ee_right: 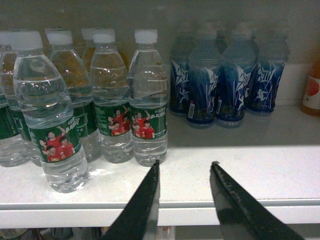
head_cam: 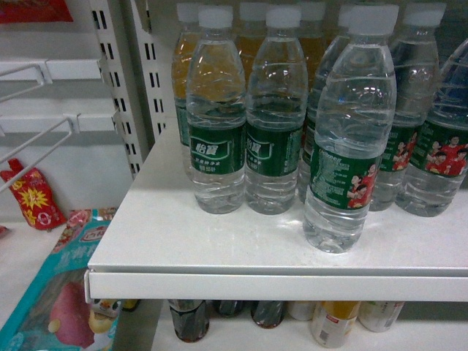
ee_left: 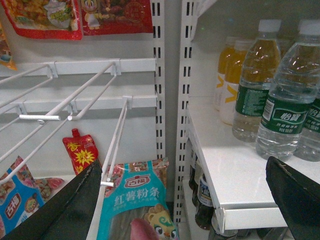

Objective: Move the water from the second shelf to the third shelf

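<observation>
**Water bottle forward on the shelf, both hands empty**

Head view: water bottle (head_cam: 349, 131) stands upright near the front edge of the white shelf (head_cam: 219, 248), ahead of its row and apart from the neighbouring water bottles (head_cam: 245, 117). Standing forward probably makes it the easiest pick, with room on both sides for fingers. Lower shelf bottles (head_cam: 190, 318) show beneath. Neither hand appears here.

Left wrist view: left hand (ee_left: 190, 200) hangs wide open and empty, off the shelf's left corner, facing wire hooks (ee_left: 75, 100) and snack packets (ee_left: 135, 200). Orange juice bottles (ee_left: 227, 80) sit behind the water row. This arm looks parked out of the way.

Right wrist view: right hand (ee_right: 184, 167) is moderately open, holding nothing, fingertips level with the shelf front and aimed right of the row. The forward bottle (ee_right: 50, 115) stands well left of it; blue drink bottles (ee_right: 225, 85) stand behind. Judgement: approach not yet aligned; hand must shift left before closing.
</observation>
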### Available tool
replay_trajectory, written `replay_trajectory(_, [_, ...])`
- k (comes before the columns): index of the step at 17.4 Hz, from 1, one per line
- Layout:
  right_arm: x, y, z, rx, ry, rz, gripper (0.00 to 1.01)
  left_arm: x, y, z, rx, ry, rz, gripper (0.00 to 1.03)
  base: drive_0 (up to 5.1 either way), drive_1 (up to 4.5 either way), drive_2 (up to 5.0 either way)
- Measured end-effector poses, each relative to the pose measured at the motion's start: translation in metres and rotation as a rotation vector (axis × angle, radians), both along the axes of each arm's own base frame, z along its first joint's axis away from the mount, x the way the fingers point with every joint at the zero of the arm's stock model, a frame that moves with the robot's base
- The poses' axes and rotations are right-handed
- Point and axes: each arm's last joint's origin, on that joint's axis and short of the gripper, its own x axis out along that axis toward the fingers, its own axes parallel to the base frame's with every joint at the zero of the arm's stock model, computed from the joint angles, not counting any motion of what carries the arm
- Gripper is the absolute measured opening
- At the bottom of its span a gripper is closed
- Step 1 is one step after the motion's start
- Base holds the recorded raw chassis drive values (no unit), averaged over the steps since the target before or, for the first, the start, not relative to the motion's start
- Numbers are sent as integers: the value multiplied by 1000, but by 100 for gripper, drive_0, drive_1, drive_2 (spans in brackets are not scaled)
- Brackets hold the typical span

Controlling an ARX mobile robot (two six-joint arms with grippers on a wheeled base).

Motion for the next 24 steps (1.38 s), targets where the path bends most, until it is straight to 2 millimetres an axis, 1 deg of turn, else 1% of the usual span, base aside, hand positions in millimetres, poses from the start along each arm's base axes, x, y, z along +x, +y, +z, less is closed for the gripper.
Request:
replay_trajectory(1, [0,0,0,0,0,0,41,0,0,0,0,0,0,98,0,0,0])
replay_trajectory(3, [0,0,0,0,0,0,63,0,0,0,0,0,0,98,0,0,0])
replay_trajectory(5, [0,0,0,0,0,0,81,0,0,0,0,0,0,98,0,0,0])
replay_trajectory(6, [0,0,0,0,0,0,94,0,0,0,0,0,0,98,0,0,0])
replay_trajectory(7, [0,0,0,0,0,0,99,0,0,0,0,0,0,98,0,0,0])
replay_trajectory(8, [0,0,0,0,0,0,98,0,0,0,0,0,0,98,0,0,0])
replay_trajectory(24, [0,0,0,0,-2,0,98,0,0,0,0,-2,2,98,0,0,0])
